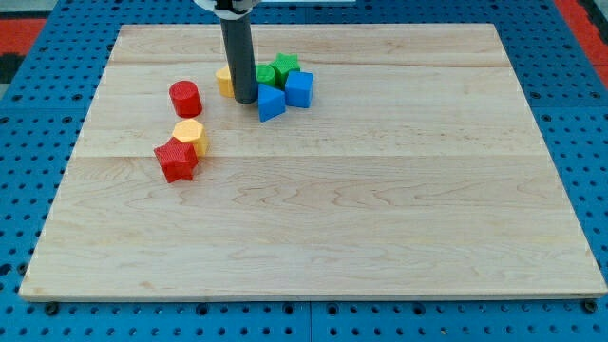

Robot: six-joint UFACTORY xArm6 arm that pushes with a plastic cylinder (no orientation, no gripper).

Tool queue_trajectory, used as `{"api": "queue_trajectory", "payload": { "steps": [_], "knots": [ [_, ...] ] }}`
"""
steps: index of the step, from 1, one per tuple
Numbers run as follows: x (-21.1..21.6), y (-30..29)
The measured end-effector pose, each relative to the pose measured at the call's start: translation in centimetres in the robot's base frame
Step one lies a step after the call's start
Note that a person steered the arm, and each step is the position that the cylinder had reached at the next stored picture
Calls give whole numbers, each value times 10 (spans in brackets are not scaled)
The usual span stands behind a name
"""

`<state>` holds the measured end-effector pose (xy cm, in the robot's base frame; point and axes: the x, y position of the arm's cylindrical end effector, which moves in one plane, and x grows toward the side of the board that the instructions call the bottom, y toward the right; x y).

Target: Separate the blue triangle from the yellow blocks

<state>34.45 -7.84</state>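
The blue triangle (270,103) lies near the view's top centre, just right of my tip (244,99). A yellow block (224,80) sits right behind the rod on its left, partly hidden. A second yellow block, a hexagon (190,136), lies lower left, touching a red star-like block (176,160). My tip stands between the blue triangle and the upper yellow block.
A blue cube (299,88) touches the triangle's right. Two green blocks (276,71) sit behind it. A red cylinder (185,98) stands alone at the left. The wooden board (380,209) ends in a blue pegboard surround.
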Motion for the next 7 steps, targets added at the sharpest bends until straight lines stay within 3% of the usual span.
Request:
{"api": "queue_trajectory", "payload": {
  "steps": [1, 3, 7],
  "knots": [
    [7, 3],
    [-46, -1],
    [-85, -82]
  ]
}}
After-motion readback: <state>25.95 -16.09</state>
